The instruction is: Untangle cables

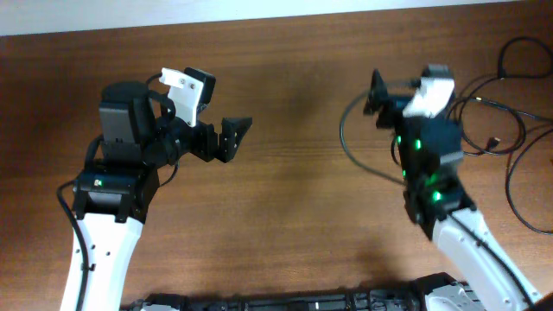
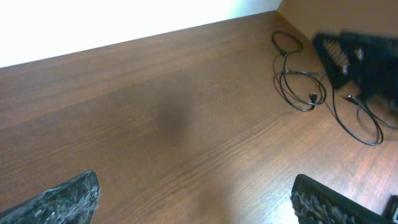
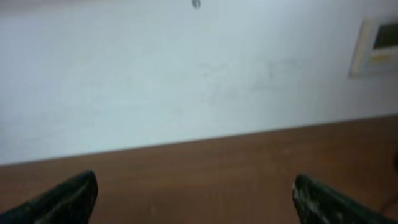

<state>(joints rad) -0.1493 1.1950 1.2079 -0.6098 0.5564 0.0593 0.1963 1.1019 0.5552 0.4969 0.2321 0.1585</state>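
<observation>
The cables (image 1: 496,140) are thin black cords lying in loose, overlapping loops at the table's right side, beside and behind my right arm. In the left wrist view the cables (image 2: 313,98) lie far off at the upper right, with a small plug in one loop. My left gripper (image 1: 234,138) is open at centre-left, aimed right over bare wood, and its fingers (image 2: 69,198) frame empty table. My right gripper (image 1: 386,93) is also open, raised and facing the back wall. Nothing lies between its fingertips (image 3: 326,200).
A thicker black wire (image 1: 345,138) fixed to the right arm bows out to its left. The right arm (image 2: 364,59) shows blurred beside the cables in the left wrist view. The table's far edge (image 3: 205,144) meets a pale wall.
</observation>
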